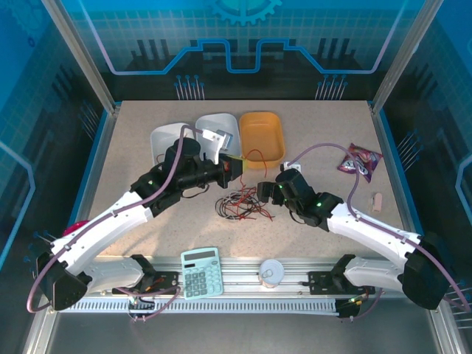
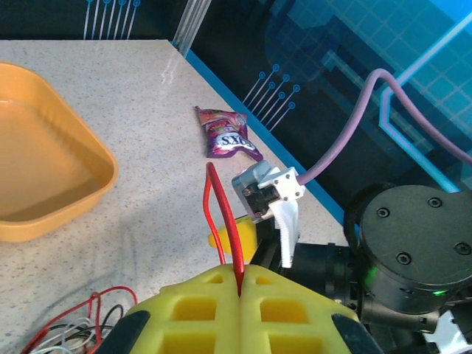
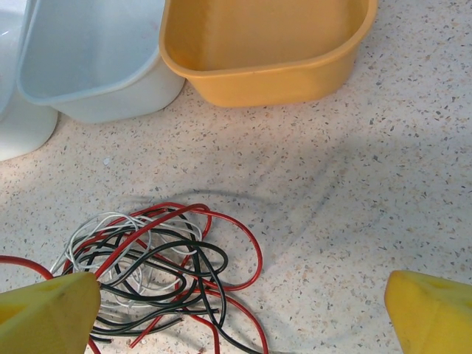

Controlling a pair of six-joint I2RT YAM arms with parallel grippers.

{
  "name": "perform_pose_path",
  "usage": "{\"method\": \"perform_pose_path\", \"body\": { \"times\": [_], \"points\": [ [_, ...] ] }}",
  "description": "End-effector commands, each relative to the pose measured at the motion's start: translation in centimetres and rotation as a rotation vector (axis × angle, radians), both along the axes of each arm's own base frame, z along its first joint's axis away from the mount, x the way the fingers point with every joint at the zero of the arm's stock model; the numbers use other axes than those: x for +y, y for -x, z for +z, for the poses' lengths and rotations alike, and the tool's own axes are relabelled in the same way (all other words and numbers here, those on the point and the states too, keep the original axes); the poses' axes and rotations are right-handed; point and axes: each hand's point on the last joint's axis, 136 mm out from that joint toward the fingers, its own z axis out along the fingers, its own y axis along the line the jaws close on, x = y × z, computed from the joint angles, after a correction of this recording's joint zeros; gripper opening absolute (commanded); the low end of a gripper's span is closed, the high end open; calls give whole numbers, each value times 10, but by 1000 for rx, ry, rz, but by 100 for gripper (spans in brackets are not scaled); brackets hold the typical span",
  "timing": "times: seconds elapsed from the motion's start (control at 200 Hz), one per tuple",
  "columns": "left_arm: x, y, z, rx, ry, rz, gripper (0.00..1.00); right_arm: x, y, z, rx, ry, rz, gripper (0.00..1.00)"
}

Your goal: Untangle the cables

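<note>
Beside cables [image 1: 240,203], left arm [image 1: 125,210] extended, left jaws pinching red cable [image 2: 225,221]; right jaws apart.

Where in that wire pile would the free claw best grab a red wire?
Probably the red cable's outer loop on the pile's right, from straight above: it bulges clear of the black and white strands, and the right gripper hangs open over it.

Speckled table [image 1: 133,155] bears an orange tub [image 1: 262,139]. A white tub [image 1: 220,125] sits just left of it, a second white tub [image 1: 164,139] farther left. Cables [image 1: 240,203] are heaped near its front, a packet [image 1: 360,162] lies right of it.
</note>
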Motion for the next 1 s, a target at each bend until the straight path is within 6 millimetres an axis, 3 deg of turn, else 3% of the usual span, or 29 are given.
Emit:
{"method": "perform_pose_path", "body": {
  "times": [0.0,0.285,0.575,0.996],
  "points": [
    [5,3,37,-97,29,7,0,-1,-3,3,-15,-19,-5,100],
    [11,12,92,-240,84,-4,0,6,-6,3,-17,-25,16,100],
    [26,10,125,-345,79,60,0,12,-10,4,-14,-19,34,100],
    [83,-22,129,-512,-113,364,0,10,-11,2,2,-6,22,100]
  ]
}}
